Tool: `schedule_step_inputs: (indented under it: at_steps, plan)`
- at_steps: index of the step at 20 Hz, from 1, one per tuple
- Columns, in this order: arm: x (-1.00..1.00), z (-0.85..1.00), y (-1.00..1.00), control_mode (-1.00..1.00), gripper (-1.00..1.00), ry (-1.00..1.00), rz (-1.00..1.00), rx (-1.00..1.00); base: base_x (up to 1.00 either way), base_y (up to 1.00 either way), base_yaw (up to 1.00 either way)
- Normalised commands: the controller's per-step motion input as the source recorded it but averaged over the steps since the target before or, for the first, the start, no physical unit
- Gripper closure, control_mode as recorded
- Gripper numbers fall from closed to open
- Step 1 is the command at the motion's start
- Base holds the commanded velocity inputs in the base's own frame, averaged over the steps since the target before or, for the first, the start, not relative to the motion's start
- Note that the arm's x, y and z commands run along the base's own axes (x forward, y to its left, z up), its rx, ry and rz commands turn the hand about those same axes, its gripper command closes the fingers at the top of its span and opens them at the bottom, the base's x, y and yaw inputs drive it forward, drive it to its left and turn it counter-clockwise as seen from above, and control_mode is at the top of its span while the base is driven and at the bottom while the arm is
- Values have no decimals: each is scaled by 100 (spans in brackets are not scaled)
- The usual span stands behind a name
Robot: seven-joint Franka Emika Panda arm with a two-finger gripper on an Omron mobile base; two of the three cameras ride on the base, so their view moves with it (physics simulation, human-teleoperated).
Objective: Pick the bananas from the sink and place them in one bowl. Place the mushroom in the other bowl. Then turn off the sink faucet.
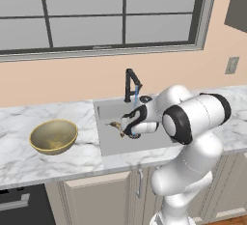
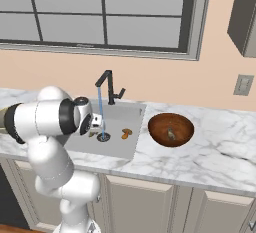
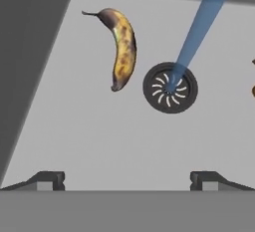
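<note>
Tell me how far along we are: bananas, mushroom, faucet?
Done: one banana seems to lie in the brown bowl. In hand: nothing; the open gripper hovers over the sink, near the other banana. Left: that banana, the mushroom in the sink, destined for the yellow bowl, and the faucet, water running.

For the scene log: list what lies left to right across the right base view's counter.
Banana → water stream → drain → faucet → mushroom → reddish-brown bowl.
</note>
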Motion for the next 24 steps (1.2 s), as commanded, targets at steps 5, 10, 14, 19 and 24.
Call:
schedule_step_inputs:
  at_steps: [5, 10, 14, 19, 24]
  plan:
    - [23, -12, 0, -100, -100, 0, -2, 0, 0, 0, 0]
    - [23, -21, 0, -100, -100, 0, 0, 1, 0, 0, 0]
    - [26, -27, 0, -100, -100, 0, 0, 11, 0, 0, 0]
    - [19, -25, 0, -100, -100, 0, 0, 9, 0, 0, 0]
    - [16, -27, 0, -100, -100, 0, 0, 2, 0, 0, 0]
